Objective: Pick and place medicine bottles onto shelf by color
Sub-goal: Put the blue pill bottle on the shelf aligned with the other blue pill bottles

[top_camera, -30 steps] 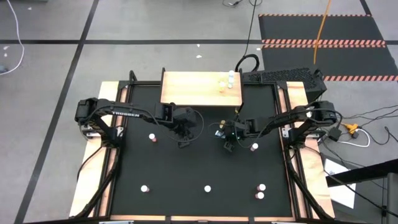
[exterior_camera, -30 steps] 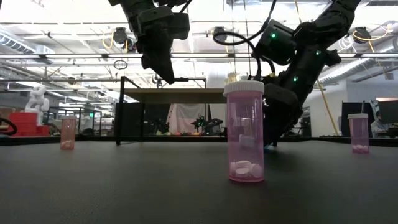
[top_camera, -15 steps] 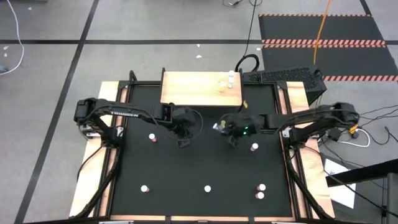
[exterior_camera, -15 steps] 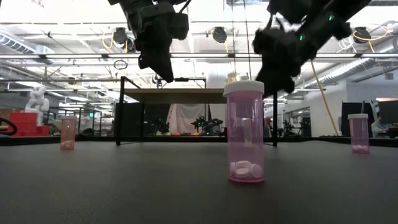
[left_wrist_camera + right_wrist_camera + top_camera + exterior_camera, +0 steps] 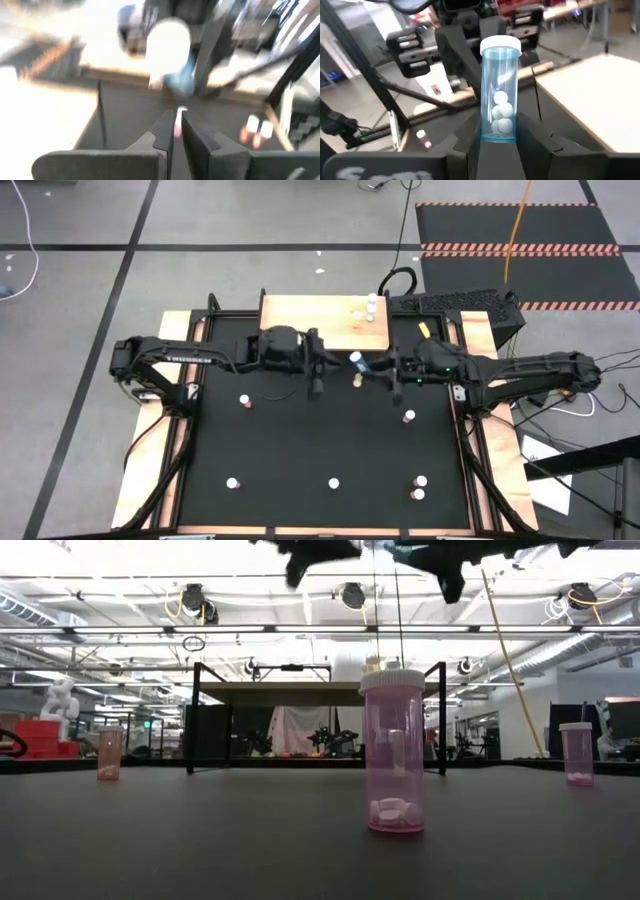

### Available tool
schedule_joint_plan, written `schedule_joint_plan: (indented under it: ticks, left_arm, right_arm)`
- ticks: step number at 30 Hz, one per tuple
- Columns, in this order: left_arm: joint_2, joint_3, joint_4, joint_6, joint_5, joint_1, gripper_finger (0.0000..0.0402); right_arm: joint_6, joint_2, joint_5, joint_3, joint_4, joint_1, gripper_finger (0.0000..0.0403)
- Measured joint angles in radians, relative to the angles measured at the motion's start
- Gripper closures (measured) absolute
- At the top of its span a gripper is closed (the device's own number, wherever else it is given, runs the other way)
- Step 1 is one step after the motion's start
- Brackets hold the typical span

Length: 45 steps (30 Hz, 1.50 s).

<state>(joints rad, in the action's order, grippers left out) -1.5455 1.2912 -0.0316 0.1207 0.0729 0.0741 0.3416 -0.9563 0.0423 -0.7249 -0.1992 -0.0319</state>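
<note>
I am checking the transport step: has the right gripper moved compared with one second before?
Yes. In the high view the right gripper, shut on the blue bottle, has moved toward the shelf, away from the yellow bottle it was beside.

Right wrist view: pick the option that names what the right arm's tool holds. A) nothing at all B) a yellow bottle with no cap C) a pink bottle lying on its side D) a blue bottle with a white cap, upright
D: the right tool is shut on the blue bottle, which stands upright between its fingers, white cap on top and white pills inside.
</note>
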Motion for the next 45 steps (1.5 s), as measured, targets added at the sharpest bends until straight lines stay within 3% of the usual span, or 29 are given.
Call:
schedule_joint_plan:
  ticks: [4,8,14,18,30,45]
  left_arm:
    - [-0.028,0.001,0.237,-0.049,0.085,0.007,0.0358]
    - [-0.057,0.000,0.375,-0.027,0.136,0.015,0.0317]
    - [-0.069,0.001,0.404,-0.009,0.152,0.022,0.0220]
    - [-0.069,0.001,0.423,0.005,0.143,0.025,0.0187]
    - [-0.062,0.000,0.448,0.028,0.083,0.055,0.0178]
    - [-0.140,0.008,0.616,0.062,0.230,0.062,0.0179]
  right_arm:
    - [-0.031,0.003,-0.022,0.000,-0.081,0.000,0.0302]
    - [-0.055,-0.004,-0.038,-0.001,-0.139,-0.002,0.0302]
    - [-0.076,-0.002,-0.030,0.001,-0.162,-0.003,0.0302]
    - [-0.096,-0.002,-0.028,0.001,-0.179,-0.003,0.0302]
    - [-0.165,0.049,-0.068,-0.001,-0.252,-0.027,0.0302]
    - [-0.178,-0.007,-0.070,-0.001,-0.283,-0.039,0.0302]
